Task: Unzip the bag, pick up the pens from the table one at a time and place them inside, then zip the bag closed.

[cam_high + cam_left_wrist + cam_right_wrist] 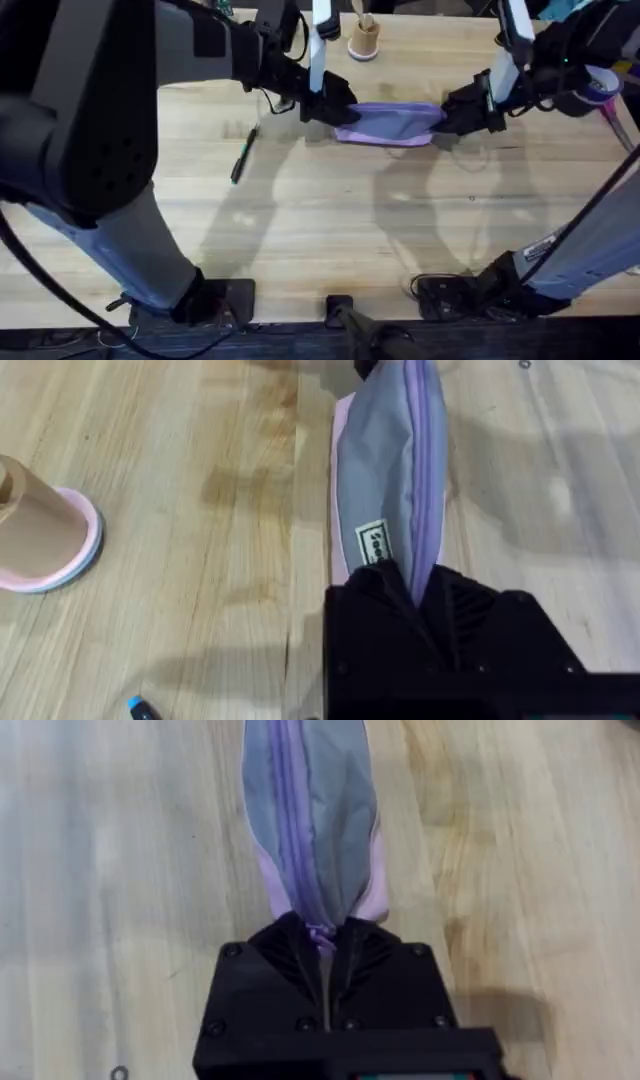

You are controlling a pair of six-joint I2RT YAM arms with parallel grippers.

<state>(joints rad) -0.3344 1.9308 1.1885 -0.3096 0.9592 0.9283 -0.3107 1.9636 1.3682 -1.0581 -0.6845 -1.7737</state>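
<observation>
The lavender bag (390,122) lies at the back middle of the table (320,230), stretched between both grippers. My left gripper (335,110) is shut on its left end; the left wrist view shows the fingers (380,595) pinching the bag (385,470) at the zipper line. My right gripper (450,115) is shut on the right end, and in the right wrist view the fingers (290,945) clamp the bag (310,810) where the zipper ends. The zipper looks closed along its visible length. One dark pen (243,155) lies on the table left of the bag.
A tan cylinder on a pink base (364,38) (40,530) stands behind the bag. A blue roll (600,85) sits at the far right. A small blue-tipped object (140,707) lies near the left gripper. Cables and arm bases line the front edge.
</observation>
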